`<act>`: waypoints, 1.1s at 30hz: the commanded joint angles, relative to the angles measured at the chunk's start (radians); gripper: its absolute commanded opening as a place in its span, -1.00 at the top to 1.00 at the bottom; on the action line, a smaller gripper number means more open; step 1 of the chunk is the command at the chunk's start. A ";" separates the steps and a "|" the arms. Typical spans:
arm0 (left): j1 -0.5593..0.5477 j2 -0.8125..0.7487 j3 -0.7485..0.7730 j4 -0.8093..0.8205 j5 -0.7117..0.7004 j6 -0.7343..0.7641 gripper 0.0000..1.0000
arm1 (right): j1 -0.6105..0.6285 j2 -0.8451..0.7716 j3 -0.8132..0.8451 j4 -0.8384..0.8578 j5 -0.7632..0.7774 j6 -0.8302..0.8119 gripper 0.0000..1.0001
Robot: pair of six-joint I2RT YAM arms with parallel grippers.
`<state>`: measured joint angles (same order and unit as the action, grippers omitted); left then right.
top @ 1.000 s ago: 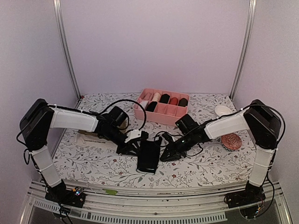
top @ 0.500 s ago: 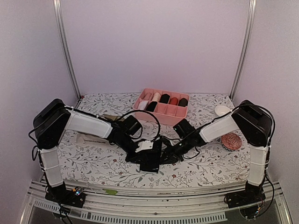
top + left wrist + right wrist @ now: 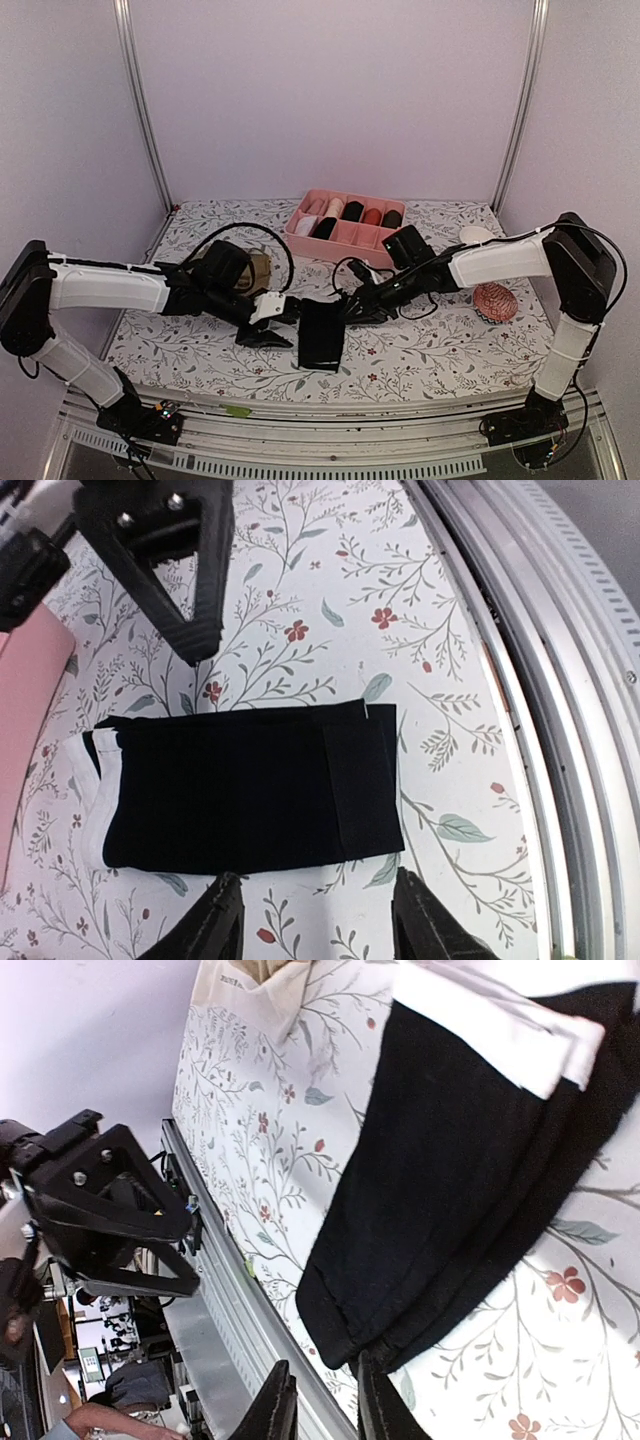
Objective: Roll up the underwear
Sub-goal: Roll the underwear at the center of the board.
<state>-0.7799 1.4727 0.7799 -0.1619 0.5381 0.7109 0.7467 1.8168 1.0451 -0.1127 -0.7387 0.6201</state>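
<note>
A black underwear (image 3: pixel 320 335) with white trim lies flat on the table, folded into a narrow strip. In the left wrist view it (image 3: pixel 250 785) lies just beyond my fingers, its white trim at the left. My left gripper (image 3: pixel 268 328) is open and empty, just left of the strip. My right gripper (image 3: pixel 350 305) sits at the strip's far right corner, jaws a narrow gap apart with nothing between them. In the right wrist view one fingertip (image 3: pixel 368 1390) hovers above the black fabric's (image 3: pixel 470 1160) near edge. An olive-brown underwear (image 3: pixel 258 268) lies behind my left arm.
The pink divided box (image 3: pixel 345 240) with several rolled pieces stands at the back centre. A red-and-white patterned ball (image 3: pixel 495 300) and a small white object (image 3: pixel 476 237) lie at the right. The metal rail (image 3: pixel 560 680) runs along the table's near edge.
Both grippers were on the black underwear half a second ago. My left gripper has drawn back to the left and my right gripper has moved up. The strip lies flat.
</note>
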 commanded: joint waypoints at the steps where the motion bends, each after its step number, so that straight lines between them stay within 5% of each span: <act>1: -0.039 -0.028 -0.102 0.150 -0.078 0.061 -0.07 | 0.035 0.057 0.077 0.050 -0.060 -0.001 0.53; 14: -0.195 0.104 -0.227 0.464 -0.446 0.183 -0.16 | 0.055 0.348 0.147 0.113 -0.127 0.012 0.69; 33: -0.359 0.256 -0.326 0.805 -0.609 0.269 -0.21 | 0.055 0.425 0.070 0.162 -0.128 0.012 0.77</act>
<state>-1.1049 1.6752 0.4774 0.5938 -0.0475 0.9588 0.7979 2.1815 1.1618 0.1143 -0.9390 0.6353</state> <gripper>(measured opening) 0.605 0.117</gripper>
